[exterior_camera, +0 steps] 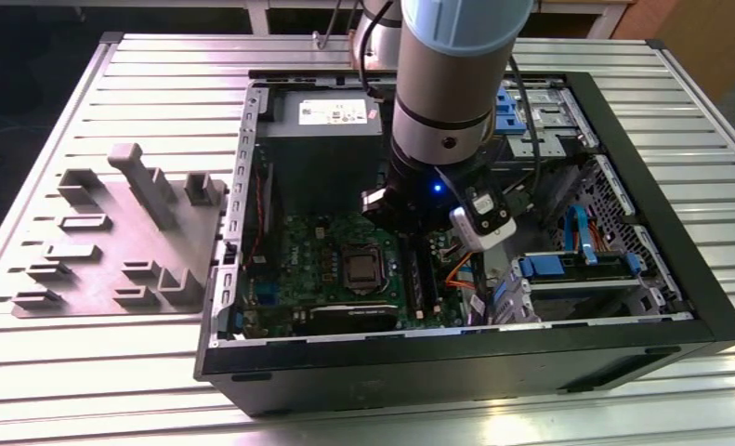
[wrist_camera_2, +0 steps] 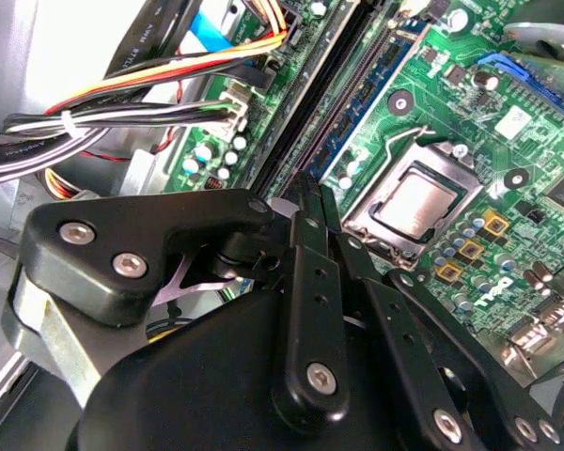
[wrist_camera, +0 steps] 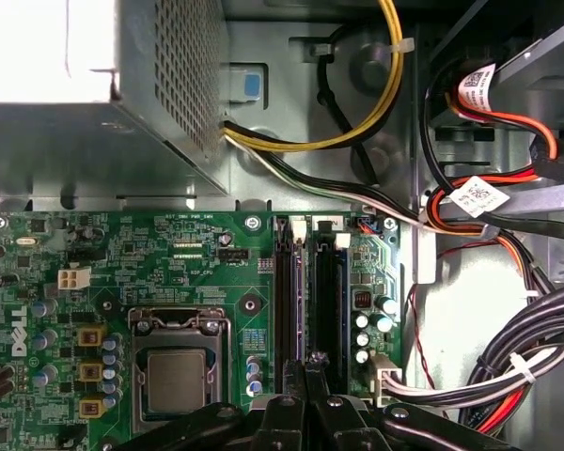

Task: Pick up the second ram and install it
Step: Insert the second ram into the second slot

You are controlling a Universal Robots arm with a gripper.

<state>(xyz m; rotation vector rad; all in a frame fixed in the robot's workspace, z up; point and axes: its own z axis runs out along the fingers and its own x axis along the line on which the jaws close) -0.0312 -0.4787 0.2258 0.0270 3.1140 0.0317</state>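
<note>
Right now I have the gripper (wrist_camera: 310,365) down inside the open computer case (exterior_camera: 466,376), its fingertips drawn together over the black memory sockets (wrist_camera: 329,301) beside the processor (wrist_camera: 177,381). The second ram (wrist_camera: 299,301) seems to stand edge-on in the socket row, running up to the fingertips. I cannot tell whether they pinch it. Grey fixture blocks (exterior_camera: 119,232) sit on the table (exterior_camera: 95,390) at the exterior view's left.

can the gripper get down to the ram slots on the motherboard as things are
Probably yes. The gripper hangs right over the ram slots inside the open case. The cable bundles lie off to one side, so nothing seems to stand between them.
</note>
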